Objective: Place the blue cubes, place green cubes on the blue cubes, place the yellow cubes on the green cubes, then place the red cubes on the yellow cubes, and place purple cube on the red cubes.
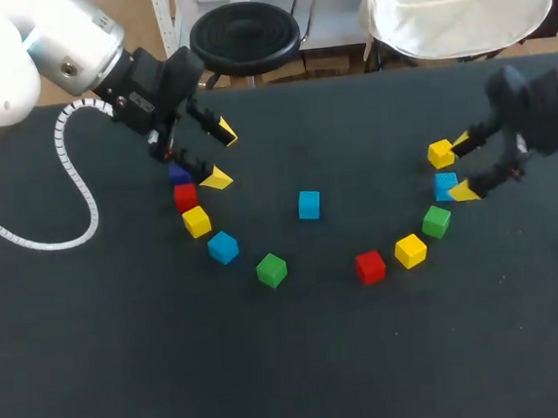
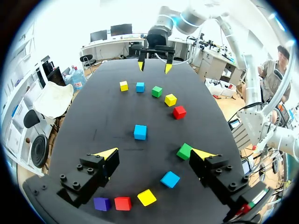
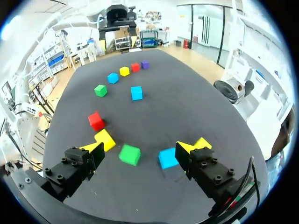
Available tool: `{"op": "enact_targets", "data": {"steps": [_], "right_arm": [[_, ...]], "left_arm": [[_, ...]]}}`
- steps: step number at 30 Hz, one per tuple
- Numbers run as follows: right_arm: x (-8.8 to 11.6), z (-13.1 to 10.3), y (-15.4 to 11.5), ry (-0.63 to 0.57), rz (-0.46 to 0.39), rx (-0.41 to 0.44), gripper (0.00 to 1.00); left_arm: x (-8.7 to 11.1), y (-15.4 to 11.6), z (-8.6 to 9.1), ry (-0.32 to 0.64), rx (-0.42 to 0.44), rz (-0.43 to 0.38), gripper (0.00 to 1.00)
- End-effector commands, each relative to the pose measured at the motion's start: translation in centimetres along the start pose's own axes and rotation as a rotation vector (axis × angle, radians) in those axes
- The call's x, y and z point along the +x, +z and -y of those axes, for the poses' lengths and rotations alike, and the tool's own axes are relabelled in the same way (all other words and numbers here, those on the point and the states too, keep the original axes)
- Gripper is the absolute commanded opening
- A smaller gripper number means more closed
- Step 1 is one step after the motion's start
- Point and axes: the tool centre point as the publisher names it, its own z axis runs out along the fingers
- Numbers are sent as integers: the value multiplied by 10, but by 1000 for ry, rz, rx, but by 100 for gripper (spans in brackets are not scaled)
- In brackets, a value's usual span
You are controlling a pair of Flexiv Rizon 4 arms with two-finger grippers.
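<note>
In the head view ten cubes [image 1: 370, 267] curve across the table [image 1: 293, 364], bending toward its robot-side edge, with a lone blue cube [image 1: 308, 204] inside the curve. The left gripper [image 1: 221, 155], fingers apart and empty, hangs over the curve's left end and partly covers the purple cube [image 1: 178, 175]. The right gripper [image 1: 462, 166], likewise apart and empty, is over the right end.

The left wrist view shows the purple cube whole, beside a red cube [image 2: 123, 203].

The right wrist view shows a green cube [image 3: 129, 154] and a light blue cube [image 3: 167, 157] between the spread fingers, and the end yellow cube [image 3: 202, 143] half hidden behind one finger.
</note>
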Motion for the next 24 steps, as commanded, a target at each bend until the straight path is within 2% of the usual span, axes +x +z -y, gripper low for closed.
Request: {"op": "enact_targets", "data": {"steps": [1,6,12,17,19,24], "right_arm": [[14,2,-17,-45,90,-25,100],[29,15,-22,-108,146,-84,100],[35,27,-15,-159,147,-89,100],[37,37,-4,-138,145,-103,100],[35,37,0,-113,114,-114,100],[35,37,0,-113,114,-114,100]], "left_arm": [[0,0,-1,0,2,-3,100],[0,0,-1,0,2,-3,100],[0,0,-1,0,2,-3,100],[0,0,-1,0,2,-3,100],[0,0,-1,0,2,-3,100],[0,0,-1,0,2,-3,100]]}}
